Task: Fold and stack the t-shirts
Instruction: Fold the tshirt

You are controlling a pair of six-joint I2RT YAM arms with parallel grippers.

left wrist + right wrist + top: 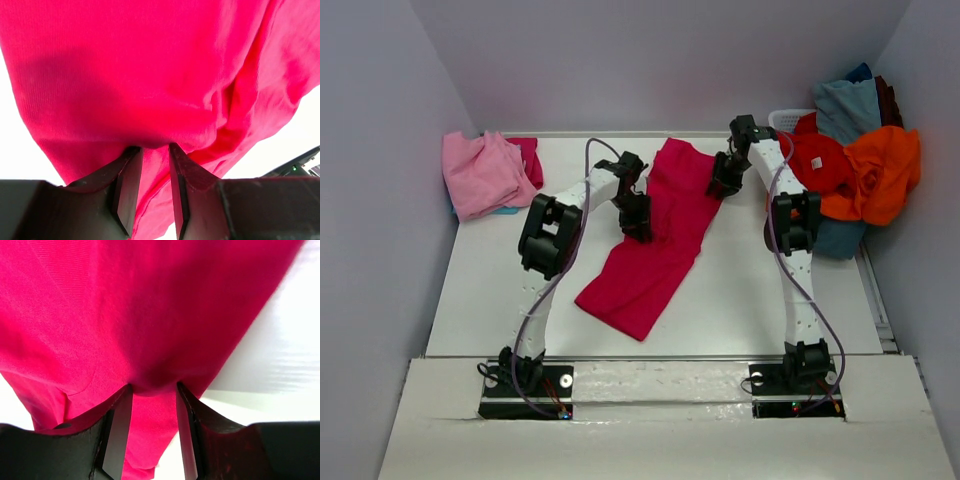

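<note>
The left tool [152, 150] and right tool [152, 387] each pinch a fold of the soft, limp crimson-magenta cotton t-shirt [650, 265], likely best held by its edges.

We see the left arm [552, 238] and the right arm [800, 295] with white links and black joints. A purple cable [586, 165] follows each. The bases [525, 385], at the lower edge, are black.

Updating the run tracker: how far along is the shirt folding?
Done: pink shirt, roughly folded, back left. In hand: left fingers and right fingers both pinch the crimson shirt, a long strip mid-table. Left: the heap of shirts at back right, unfolded.
</note>
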